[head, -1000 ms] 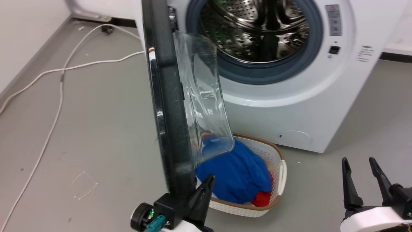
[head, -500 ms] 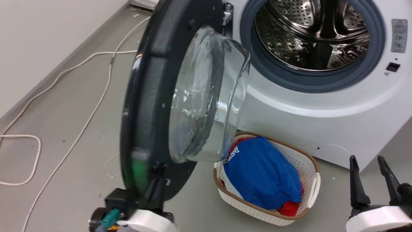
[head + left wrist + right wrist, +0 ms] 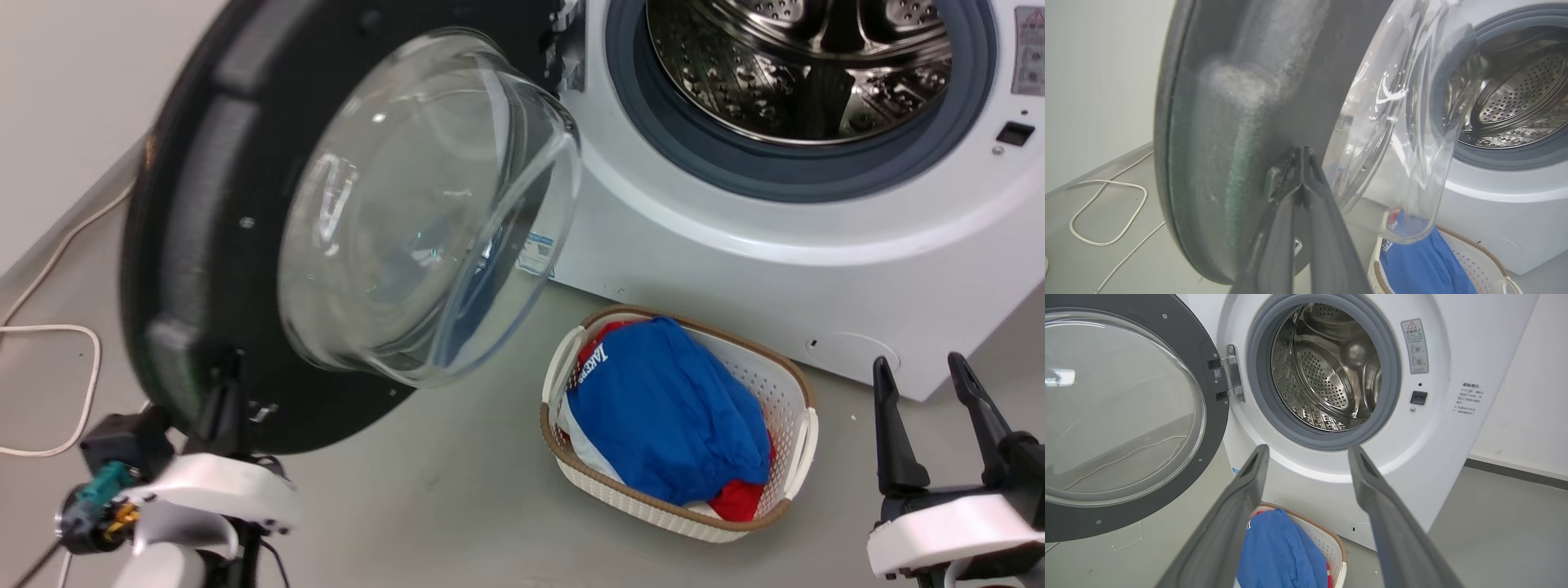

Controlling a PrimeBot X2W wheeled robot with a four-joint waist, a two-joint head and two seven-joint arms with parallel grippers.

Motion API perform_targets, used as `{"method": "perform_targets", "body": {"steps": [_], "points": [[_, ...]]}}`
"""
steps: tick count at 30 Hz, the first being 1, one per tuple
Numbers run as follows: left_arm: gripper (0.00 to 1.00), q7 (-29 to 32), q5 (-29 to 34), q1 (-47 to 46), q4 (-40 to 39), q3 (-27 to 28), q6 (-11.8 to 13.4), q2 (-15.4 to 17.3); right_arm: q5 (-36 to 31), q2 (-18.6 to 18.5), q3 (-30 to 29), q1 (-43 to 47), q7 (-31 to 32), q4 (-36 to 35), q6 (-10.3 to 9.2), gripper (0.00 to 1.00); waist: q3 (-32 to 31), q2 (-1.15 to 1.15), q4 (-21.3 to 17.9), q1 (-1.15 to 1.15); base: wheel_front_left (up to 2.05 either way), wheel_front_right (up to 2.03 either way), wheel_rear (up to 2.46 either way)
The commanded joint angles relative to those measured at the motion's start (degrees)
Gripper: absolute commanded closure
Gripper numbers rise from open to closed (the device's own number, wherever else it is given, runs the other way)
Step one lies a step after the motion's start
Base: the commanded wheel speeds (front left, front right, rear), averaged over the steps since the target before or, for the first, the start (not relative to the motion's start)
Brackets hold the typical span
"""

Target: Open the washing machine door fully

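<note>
The washing machine door (image 3: 196, 245) stands swung out to the left of the washing machine (image 3: 735, 269), hanging from a metal hinge (image 3: 1233, 375) at the left of the opening. Its clear glass bowl (image 3: 424, 212) faces the near right, and the steel drum (image 3: 808, 65) lies exposed. The left gripper (image 3: 1302, 157) has its two fingers pressed together, tips against the door's black inner face near its lower edge. The right gripper (image 3: 918, 361) hangs at the near right with fingers spread wide, holding nothing. A white laundry basket (image 3: 788, 384) with a blue garment (image 3: 669, 416) sits on the floor just in front of the machine.
</note>
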Motion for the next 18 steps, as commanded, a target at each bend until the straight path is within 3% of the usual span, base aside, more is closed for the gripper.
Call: {"method": "perform_targets", "body": {"steps": [1,18], "points": [[1.00,-0.37,-0.55,-1.34,0.89,1.40,-0.10,1.05,-0.52,0.09,0.32,-1.01,0.33,-0.80,-0.01,0.00,1.21,0.00,-0.95,0.00,0.00,0.00,0.00],[1.00,-2.14,-6.68,-13.53,17.59,9.66,-6.97,9.48,-1.83,0.10,1.43,-2.95,3.97,-6.07,-0.01,0.00,6.14,0.00,-5.21,0.00,0.00,0.00,0.00]]}}
